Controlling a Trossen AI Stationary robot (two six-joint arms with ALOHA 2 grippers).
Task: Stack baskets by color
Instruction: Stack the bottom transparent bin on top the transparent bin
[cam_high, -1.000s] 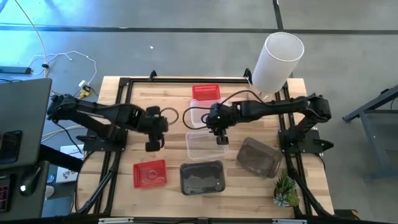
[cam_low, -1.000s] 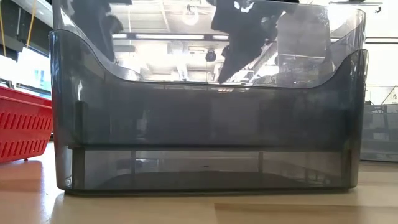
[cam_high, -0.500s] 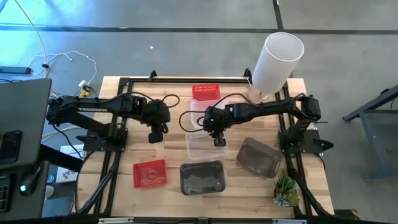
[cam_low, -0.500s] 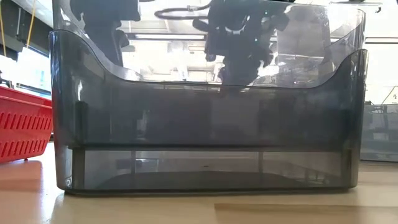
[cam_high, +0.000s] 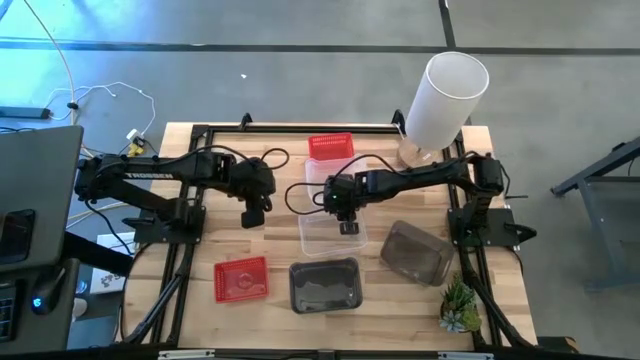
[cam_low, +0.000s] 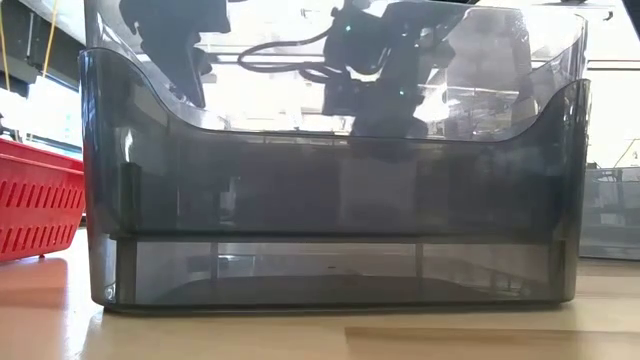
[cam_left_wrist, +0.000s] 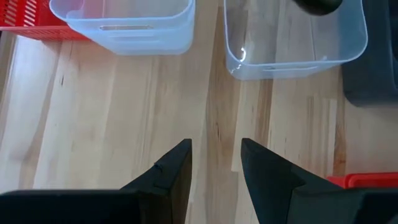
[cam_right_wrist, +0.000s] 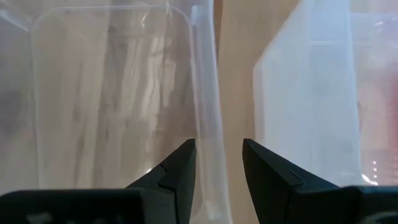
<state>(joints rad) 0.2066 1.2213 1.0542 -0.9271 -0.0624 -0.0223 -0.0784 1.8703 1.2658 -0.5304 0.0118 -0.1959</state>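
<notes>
Both claws are hanging open and empty over the wooden surface (cam_high: 200, 255): the right claw (cam_high: 347, 226) is hovering over the edge of the nearer clear basket (cam_high: 332, 232), its parted fingers (cam_right_wrist: 180, 171) straddling that basket's wall, while the left claw (cam_high: 251, 216) is hovering over bare wood left of the clear baskets, its fingers (cam_left_wrist: 174, 171) spread and holding nothing. Standing at the far right corner is the tall white cylinder (cam_high: 446, 94). Sitting along the near edge is a dark grey basket (cam_high: 325, 285), filling the low view, with a second grey basket (cam_high: 415, 252) lying angled to its right. A second clear basket (cam_high: 322, 180) is sitting just beyond the first, touching a red basket (cam_high: 331, 147) at the far edge. Another red basket (cam_high: 241, 278) is lying near the front left. A small green plant (cam_high: 459, 305) is standing at the near right corner
</notes>
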